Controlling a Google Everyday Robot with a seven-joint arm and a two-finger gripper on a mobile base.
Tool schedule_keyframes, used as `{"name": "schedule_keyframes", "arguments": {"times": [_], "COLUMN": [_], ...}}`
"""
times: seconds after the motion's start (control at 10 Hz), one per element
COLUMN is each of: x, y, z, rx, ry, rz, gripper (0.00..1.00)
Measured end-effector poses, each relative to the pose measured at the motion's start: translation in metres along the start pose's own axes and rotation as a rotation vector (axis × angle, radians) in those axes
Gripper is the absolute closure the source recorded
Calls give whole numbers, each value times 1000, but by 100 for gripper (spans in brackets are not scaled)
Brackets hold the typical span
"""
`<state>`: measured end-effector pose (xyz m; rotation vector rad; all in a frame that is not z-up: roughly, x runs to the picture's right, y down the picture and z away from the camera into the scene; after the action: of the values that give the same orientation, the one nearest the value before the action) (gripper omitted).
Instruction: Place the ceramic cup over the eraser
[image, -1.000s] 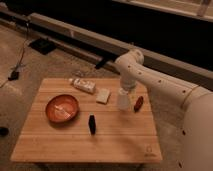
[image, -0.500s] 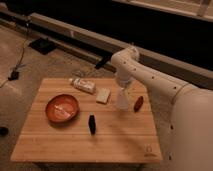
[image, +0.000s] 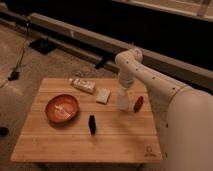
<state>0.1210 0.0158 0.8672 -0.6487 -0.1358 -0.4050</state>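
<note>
- Hardly any change is seen against 1 second ago: the ceramic cup (image: 123, 101) is found at the same spot on the right half of the tabletop (image: 115, 145), the claw (image: 123, 91) is still set directly over it, and only the arm's (image: 150, 79) upper joint has been shifted slightly.
- Nearest, the eraser (image: 92, 124) is stood upright near the middle of the tabletop, apart from everything else.
- Left of it and a little farther back, 1 orange-red bowl (image: 62, 108) is seen.
- The ceramic cup is placed well to the right of the eraser and farther back. Whether it rests on the wood or is raised just off it cannot be told.
- Whether the claw is spread or closed on the cup cannot be told.
- Just beside the cup, on its right, a red oval thing (image: 138, 103) is laid.
- Left of the cup, 1 cream block (image: 103, 95) lies flat, and behind that a pale packet (image: 82, 85) is laid near the far edge.
- Beyond, the floor (image: 55, 62) is crossed by a dark cable (image: 20, 57).
</note>
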Motion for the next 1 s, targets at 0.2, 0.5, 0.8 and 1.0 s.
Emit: {"name": "schedule_keyframes", "arguments": {"times": [0.2, 0.5, 0.8, 1.0], "x": [5, 7, -5, -12], "y": [2, 8, 8, 11], "z": [4, 13, 15, 16], "rx": [-11, -38, -52, -61], "ry": [-12, -63, -100, -120], "rz": [8, 22, 13, 8], "gripper": [25, 56, 86, 100]}}
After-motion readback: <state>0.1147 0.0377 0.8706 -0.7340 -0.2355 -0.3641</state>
